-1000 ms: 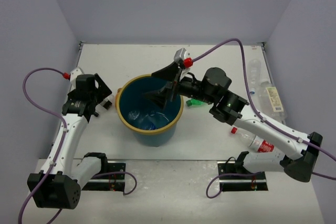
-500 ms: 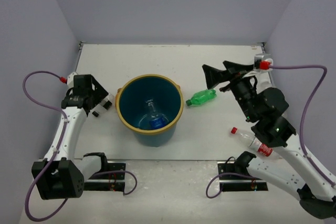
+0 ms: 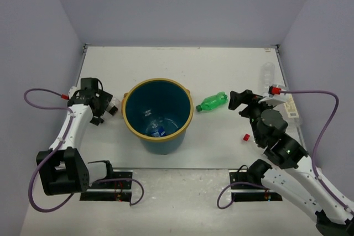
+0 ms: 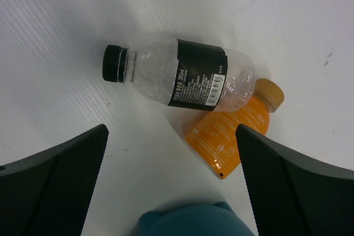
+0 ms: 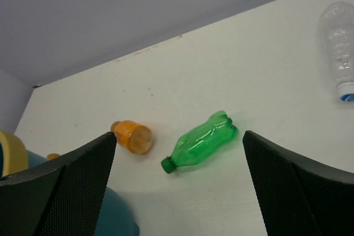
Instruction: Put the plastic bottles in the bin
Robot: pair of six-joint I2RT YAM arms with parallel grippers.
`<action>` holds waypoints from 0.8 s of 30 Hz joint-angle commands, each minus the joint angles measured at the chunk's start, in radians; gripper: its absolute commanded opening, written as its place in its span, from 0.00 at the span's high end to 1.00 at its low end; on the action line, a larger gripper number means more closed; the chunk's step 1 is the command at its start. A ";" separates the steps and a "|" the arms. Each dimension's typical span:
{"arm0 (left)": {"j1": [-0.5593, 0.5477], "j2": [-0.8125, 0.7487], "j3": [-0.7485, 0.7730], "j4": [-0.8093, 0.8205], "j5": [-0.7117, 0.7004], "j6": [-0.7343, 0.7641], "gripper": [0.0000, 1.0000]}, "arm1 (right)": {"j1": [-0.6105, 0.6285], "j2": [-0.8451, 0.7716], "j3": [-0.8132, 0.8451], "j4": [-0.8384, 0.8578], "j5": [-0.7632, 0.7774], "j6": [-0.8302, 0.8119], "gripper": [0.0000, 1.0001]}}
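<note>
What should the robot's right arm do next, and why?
Probably reach forward and down to the green bottle. The right gripper is open and empty, and that bottle lies on its side, centred in the right wrist view, outside the bin.

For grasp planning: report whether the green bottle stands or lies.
Lying on its side: the green bottle rests lengthwise on the table, cap toward the bin.

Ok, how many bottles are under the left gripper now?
2. A clear dark-labelled bottle, and an orange bottle beside it, nearer the bin. More may lie outside the wrist view.
</note>
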 commanded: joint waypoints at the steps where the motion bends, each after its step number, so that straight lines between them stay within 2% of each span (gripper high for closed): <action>1: 0.008 0.025 -0.008 0.015 0.005 -0.168 0.00 | -0.051 -0.003 -0.033 -0.013 0.083 0.057 0.01; 10: 0.007 0.164 0.012 0.034 0.003 -0.238 0.00 | -0.339 0.133 -0.092 -0.012 -0.203 0.123 0.01; 16: 0.007 0.263 0.005 0.070 0.011 -0.269 0.00 | -0.399 0.184 -0.106 0.009 -0.233 0.088 0.01; 24: 0.010 0.381 0.045 0.078 0.007 -0.258 0.00 | -0.436 0.153 -0.155 0.066 -0.291 0.048 0.01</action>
